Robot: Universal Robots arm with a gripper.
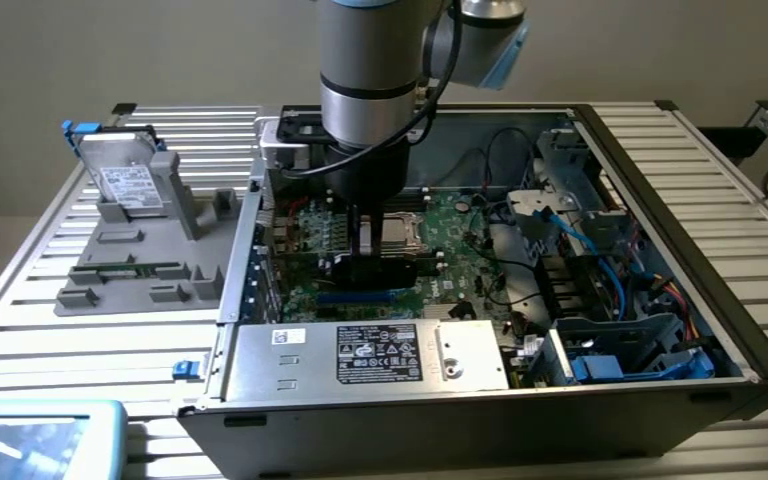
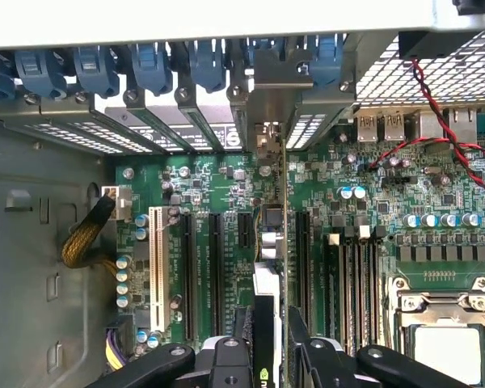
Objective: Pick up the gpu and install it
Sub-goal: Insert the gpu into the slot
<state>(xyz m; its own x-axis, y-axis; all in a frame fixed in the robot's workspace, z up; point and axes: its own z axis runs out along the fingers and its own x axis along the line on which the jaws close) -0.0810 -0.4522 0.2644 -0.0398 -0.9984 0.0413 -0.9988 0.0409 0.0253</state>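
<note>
Standing on edge over mobo point(image 1: 458, 245) slots in the PC case point(image 1: 664, 200), gpu point(image 1: 384, 272) is clamped btwn gripper point(image 1: 371, 255) fingers. Case rests on slatted metal table point(image 1: 24, 300); in ext. view, grey fixture point(image 1: 131, 270) w/ hard drive point(image 1: 127, 180) at its 9 o'clock, grey wall point(image 1: 117, 50) at 12.

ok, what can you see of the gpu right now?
The gpu is a thin, flat, matte black card, held on edge inside the open computer case. The gripper is closed on it, one finger on each face. The wrist view shows it edge-on, a narrow line over the green motherboard, running alongside the long black expansion slots. A small green logo shows near the fingers. Whether it is seated in a slot cannot be told.
</note>
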